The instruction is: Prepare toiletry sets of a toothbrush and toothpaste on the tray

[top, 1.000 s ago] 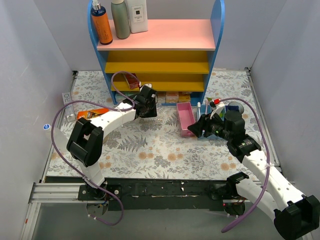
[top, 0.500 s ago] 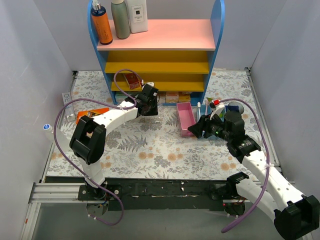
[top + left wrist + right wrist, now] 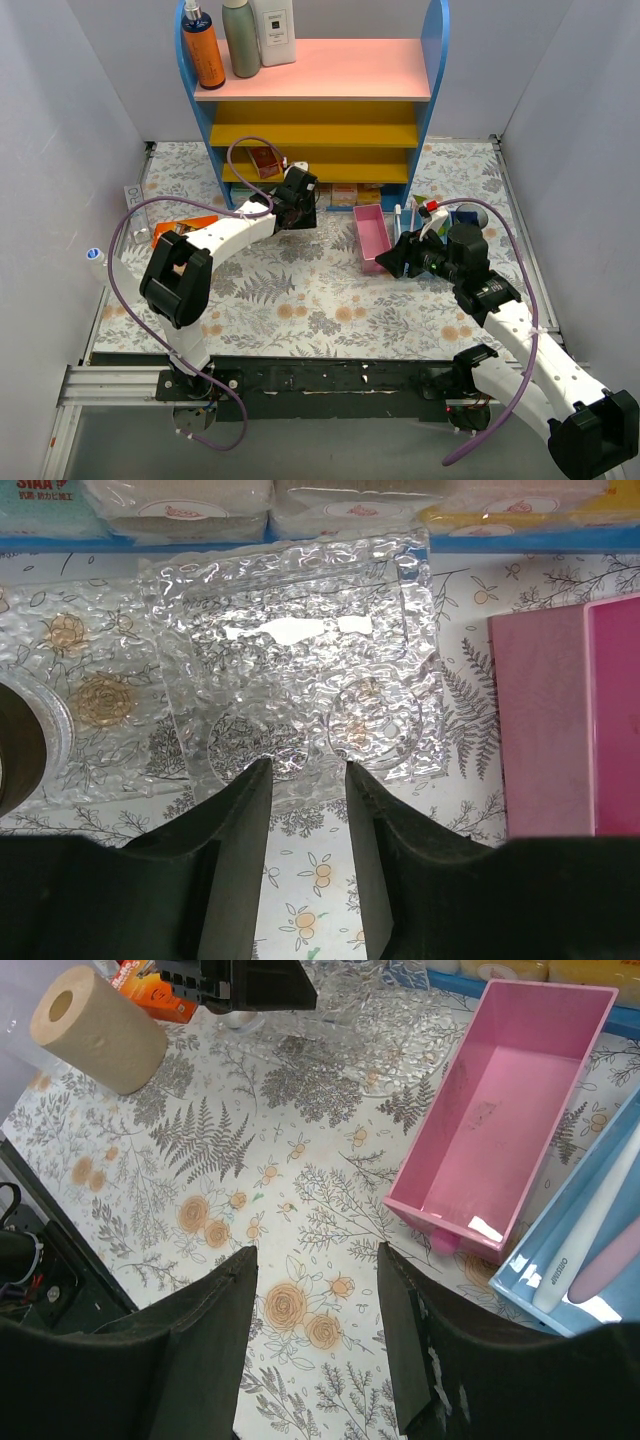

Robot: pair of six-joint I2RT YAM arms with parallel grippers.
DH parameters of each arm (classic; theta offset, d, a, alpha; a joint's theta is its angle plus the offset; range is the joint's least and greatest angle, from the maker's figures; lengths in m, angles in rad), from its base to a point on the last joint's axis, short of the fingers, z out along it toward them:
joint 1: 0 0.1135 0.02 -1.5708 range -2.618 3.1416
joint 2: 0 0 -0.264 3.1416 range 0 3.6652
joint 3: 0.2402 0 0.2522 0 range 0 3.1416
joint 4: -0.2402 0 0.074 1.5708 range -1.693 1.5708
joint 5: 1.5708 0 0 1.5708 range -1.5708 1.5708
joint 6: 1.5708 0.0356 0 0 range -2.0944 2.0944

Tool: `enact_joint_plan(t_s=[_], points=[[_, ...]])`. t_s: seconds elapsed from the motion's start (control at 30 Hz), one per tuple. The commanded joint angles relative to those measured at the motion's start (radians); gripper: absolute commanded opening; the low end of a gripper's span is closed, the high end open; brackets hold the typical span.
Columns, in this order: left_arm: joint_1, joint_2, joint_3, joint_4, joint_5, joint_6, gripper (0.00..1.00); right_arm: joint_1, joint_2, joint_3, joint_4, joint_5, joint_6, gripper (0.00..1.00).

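The clear ripple-textured tray (image 3: 300, 650) lies on the floral table in front of the shelf. My left gripper (image 3: 306, 772) is open, its fingertips above the tray's near rim with nothing between them. In the top view the left gripper (image 3: 297, 210) is by the shelf foot. My right gripper (image 3: 318, 1250) is open and empty above bare table, near the pink bin (image 3: 500, 1130). A white toothbrush (image 3: 585, 1235) lies in the blue bin (image 3: 520, 1275). A dark cup (image 3: 20, 750) stands left of the tray. No green tube is clearly visible.
A paper roll (image 3: 95, 1030) lies at the left. The blue-and-pink shelf (image 3: 320, 100) stands at the back with an orange bottle (image 3: 203, 50) on top. The pink bin (image 3: 370, 237) sits between the arms, with the right gripper (image 3: 392, 258) beside it.
My left gripper has crept slightly forward toward the shelf and the tray. The right arm has hardly moved.
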Motion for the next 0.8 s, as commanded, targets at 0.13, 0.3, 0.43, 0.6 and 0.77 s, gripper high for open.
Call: enact_joint_plan(t_s=[0.13,0.3,0.43,0.6,0.77], points=[[0.015,-0.01,0.027,0.043,0.017,-0.012,0.36,-0.003,0.005,-0.006,0.034,-0.02,0.006,0.59],[0.021,-0.013,0.027,0.053,0.022,-0.015,0.38,-0.004,0.011,-0.006,0.035,-0.024,0.006,0.59],[0.028,0.002,0.033,0.051,0.019,-0.016,0.38,-0.004,0.014,-0.009,0.043,-0.029,0.009,0.59],[0.028,0.027,0.043,0.053,0.016,-0.021,0.36,-0.003,0.017,-0.009,0.047,-0.032,0.012,0.59],[0.028,0.036,0.053,0.051,0.004,-0.015,0.34,-0.004,0.02,-0.015,0.05,-0.032,0.015,0.59]])
